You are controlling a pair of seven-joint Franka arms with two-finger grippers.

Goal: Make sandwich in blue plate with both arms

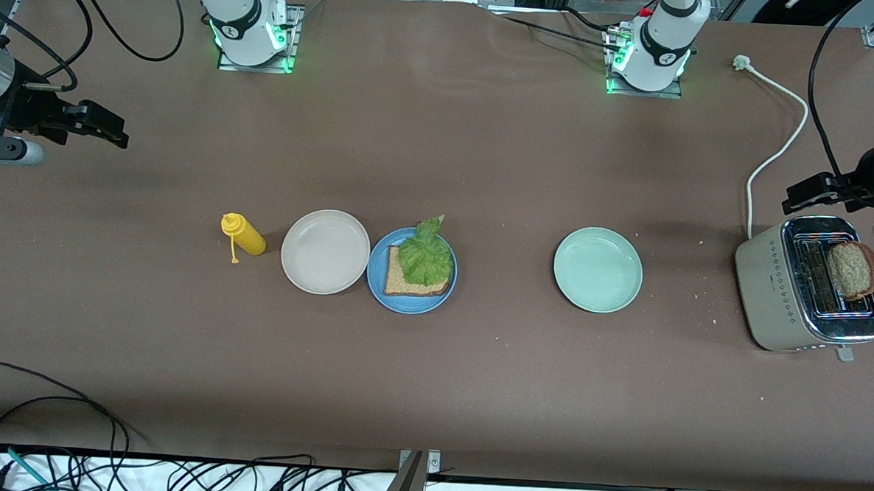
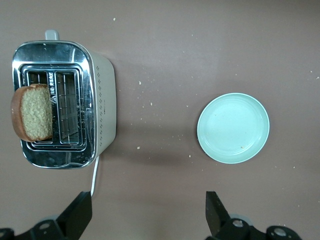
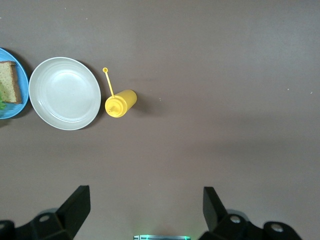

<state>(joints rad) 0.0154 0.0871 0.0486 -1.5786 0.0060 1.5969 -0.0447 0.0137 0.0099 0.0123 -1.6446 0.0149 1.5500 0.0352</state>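
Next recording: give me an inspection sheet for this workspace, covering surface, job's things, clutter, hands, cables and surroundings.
Surface: brown table, a few crumbs near the toaster.
Job's things: blue plate holds one bread slice with a lettuce leaf on it; no top slice yet. A second slice stands in the toaster.
Clutter: beige plate touching the blue plate; yellow squeeze bottle standing upright; pale green plate, bare.
Hands: left hand open, up beside the toaster; right hand open, over the table's right-arm end.
Cables: white toaster cord, unplugged, on the table; black cables along the edges.
Surroundings: two more white robot arms at one edge of the table, equipment behind them.
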